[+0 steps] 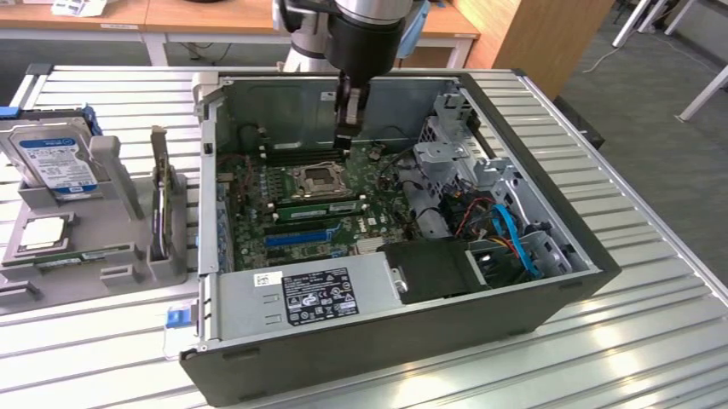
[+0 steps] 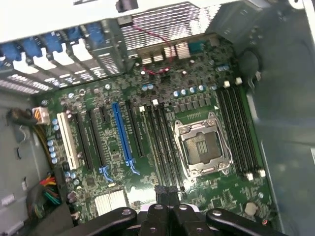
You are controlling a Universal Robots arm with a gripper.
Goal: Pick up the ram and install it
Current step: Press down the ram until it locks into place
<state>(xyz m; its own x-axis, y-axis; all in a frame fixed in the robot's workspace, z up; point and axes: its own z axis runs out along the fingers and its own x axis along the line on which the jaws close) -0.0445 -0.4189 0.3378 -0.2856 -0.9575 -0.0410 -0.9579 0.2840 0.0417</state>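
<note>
The ram (image 1: 82,256) looks like a long narrow green stick with dark chips, lying in a groove at the front of the grey fixture (image 1: 114,277) on the exterior view's left, outside the computer case (image 1: 546,298). My gripper (image 1: 347,139) hangs inside the open case over the motherboard (image 1: 376,226), near the black memory slots (image 1: 298,154) beyond the CPU socket (image 1: 319,179). In the wrist view the gripper (image 2: 167,191) is shut with nothing between its fingers, above the ends of the memory slots (image 2: 162,142) beside the CPU socket (image 2: 202,147).
The fixture also carries a blue-labelled hard drive (image 1: 57,158), a CPU chip (image 1: 43,232) and an upright card (image 1: 159,200). Inside the case are a power supply (image 1: 319,294), a drive cage (image 1: 455,162), blue cables (image 1: 517,243) and a blue expansion slot (image 2: 123,135).
</note>
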